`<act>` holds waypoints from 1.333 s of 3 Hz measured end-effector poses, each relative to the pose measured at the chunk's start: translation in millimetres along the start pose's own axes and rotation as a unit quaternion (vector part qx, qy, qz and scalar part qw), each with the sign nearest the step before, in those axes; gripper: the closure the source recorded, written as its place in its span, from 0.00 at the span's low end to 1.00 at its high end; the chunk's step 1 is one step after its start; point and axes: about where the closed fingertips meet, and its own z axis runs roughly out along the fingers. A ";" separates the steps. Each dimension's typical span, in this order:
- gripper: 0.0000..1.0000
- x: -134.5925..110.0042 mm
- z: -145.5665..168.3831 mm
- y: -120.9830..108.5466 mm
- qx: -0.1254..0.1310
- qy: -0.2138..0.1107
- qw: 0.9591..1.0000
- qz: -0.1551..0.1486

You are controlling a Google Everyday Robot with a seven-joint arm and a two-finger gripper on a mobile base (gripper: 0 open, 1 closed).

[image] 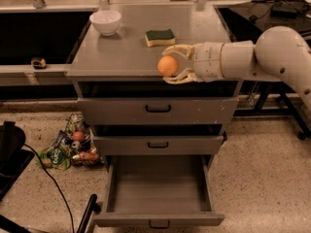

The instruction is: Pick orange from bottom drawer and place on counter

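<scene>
The pale two-finger end effector [171,65] is closed around the small round orange fruit [167,66], with one curved finger above it and one below. It holds the fruit at the front edge of the flat matte grey tabletop [121,55] of the drawer cabinet. The pick therefore looks done: the deep grey bottom drawer [158,191] stands pulled out with nothing visible inside. What is left, as I judge it, is to set the fruit on bare surface near the green-topped sponge [160,37] and let go. Whether the orange touches the tabletop or hangs clear of it cannot be told, and the arm is cut off at the right edge.
</scene>
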 end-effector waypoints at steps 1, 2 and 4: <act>1.00 1.1 5.1 -4.5 0.009 0.007 1.000 0.007; 1.00 23.5 28.6 -25.4 0.017 0.006 0.999 0.046; 1.00 26.6 81.2 -84.4 0.030 0.002 0.994 0.101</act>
